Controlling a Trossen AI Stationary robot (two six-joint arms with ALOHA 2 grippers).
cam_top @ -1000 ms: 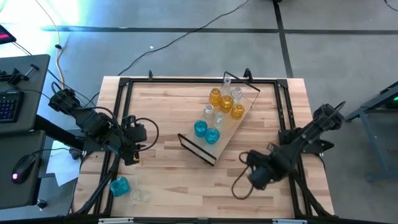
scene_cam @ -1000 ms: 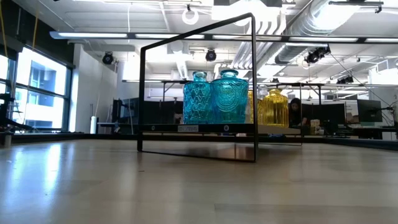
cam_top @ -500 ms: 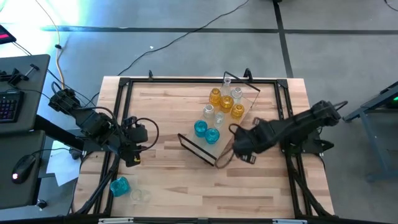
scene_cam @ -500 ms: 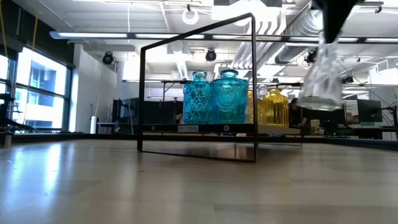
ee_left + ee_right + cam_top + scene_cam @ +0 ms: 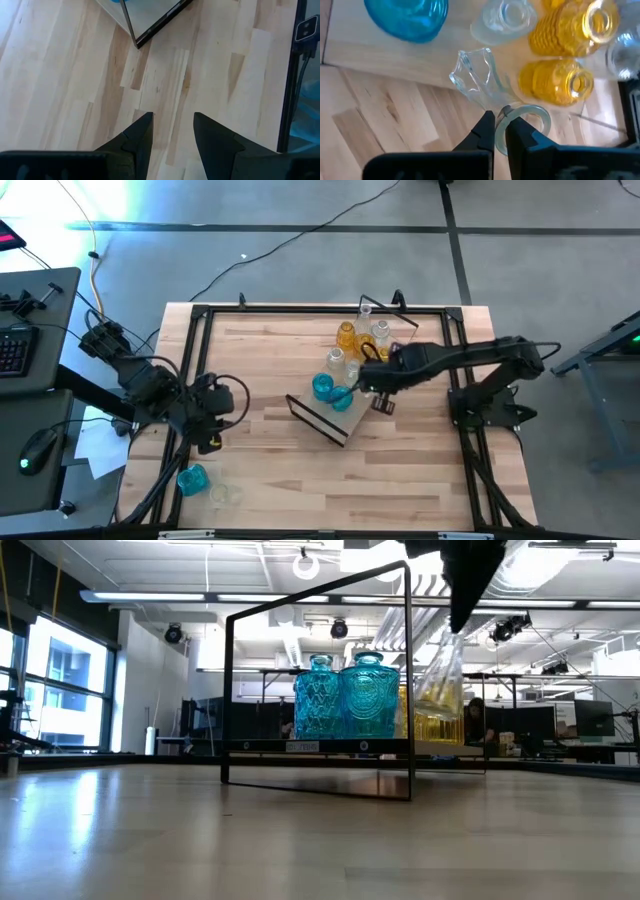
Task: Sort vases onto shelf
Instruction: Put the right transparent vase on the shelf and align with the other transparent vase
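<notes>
The right gripper (image 5: 500,131) pinched a clear vase (image 5: 482,82) by its rim, tilted over the shelf (image 5: 367,396) edge beside the yellow vases (image 5: 556,82), ready to set it down.

Bright, even overhead light in the high view; blue-white glare blown out on the floor (image 5: 150,200) at upper left. Soft, short shadows under the arms. Low view strongly backlit: ceiling light strips (image 5: 300,597) and window (image 5: 65,680) at left clipped, tabletop (image 5: 200,840) sheen in the foreground, near wood soft. Teal vases (image 5: 348,695) glowing from behind. Right wrist view washed out, glass (image 5: 485,80) blurred with specular glints. Left wrist view sharp on the wood grain; fingers (image 5: 140,140) dark, slightly soft.
</notes>
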